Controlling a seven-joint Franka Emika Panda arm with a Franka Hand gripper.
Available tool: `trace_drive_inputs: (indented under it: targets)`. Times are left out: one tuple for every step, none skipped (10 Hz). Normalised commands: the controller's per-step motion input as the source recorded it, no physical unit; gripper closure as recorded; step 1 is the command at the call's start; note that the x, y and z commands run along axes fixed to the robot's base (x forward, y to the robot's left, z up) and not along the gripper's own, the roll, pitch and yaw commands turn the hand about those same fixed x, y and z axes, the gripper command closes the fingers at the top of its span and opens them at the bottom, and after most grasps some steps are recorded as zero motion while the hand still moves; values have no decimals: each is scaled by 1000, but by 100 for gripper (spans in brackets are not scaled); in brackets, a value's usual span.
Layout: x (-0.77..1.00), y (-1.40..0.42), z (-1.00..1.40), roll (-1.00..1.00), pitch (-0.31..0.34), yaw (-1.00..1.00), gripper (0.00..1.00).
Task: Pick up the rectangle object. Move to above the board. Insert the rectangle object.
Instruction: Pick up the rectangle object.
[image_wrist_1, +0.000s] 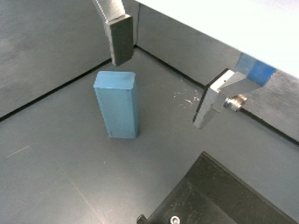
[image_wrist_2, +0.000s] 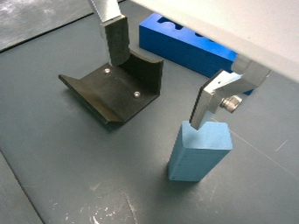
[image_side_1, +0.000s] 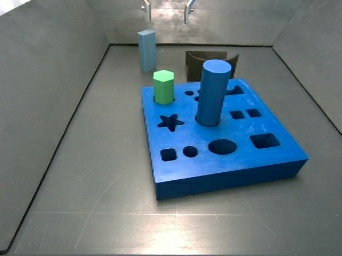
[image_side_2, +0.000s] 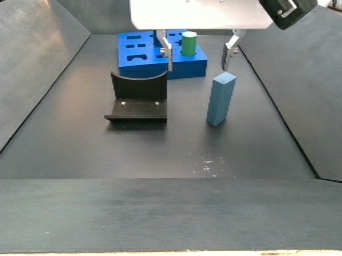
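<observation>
We are looking at the rectangle object (image_side_2: 222, 98) standing upright on the dark floor, its long axis vertical, to the right of the fixture (image_side_2: 138, 97) and nearer to us than the board (image_side_2: 139, 52) in that side view. The gripper (image_side_2: 198, 48) is hanging above and slightly behind it, jaws spread wide and holding nothing; in a wrist view the block (image_wrist_2: 198, 150) is sitting just off one finger (image_wrist_2: 212, 95), not between the two, so we are judging a small sideways shift and a straight descent are needed.
</observation>
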Motion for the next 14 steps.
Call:
trace_drive_inputs:
  targets:
    - [0, 0, 0, -177, 0, 0, 0]
    - [-191, 0, -9, -229, 0, 263, 0]
    - [-520, 0, -103, -309, -29, 689, 0]
    - [-303, 0, -89, -297, 0, 840, 0]
    - [0, 0, -26, -83, 0, 340, 0]
    - [0, 0, -60, 0, 0, 3, 0]
    - [-443, -97, -257, -80, -20, 746, 0]
    - [-106, -126, -146, -83, 0, 929, 0]
    - [-366, -60, -134, -209, 0, 774, 0]
    - [0, 0, 0, 0, 0, 20, 0]
    - [0, 0, -9, -17, 0, 0, 0]
    - [-103, 0, -49, -94, -14, 117, 0]
    - [-300, -9, -214, -100, 0, 534, 0]
    - [-320, 9, -266, -229, 0, 643, 0]
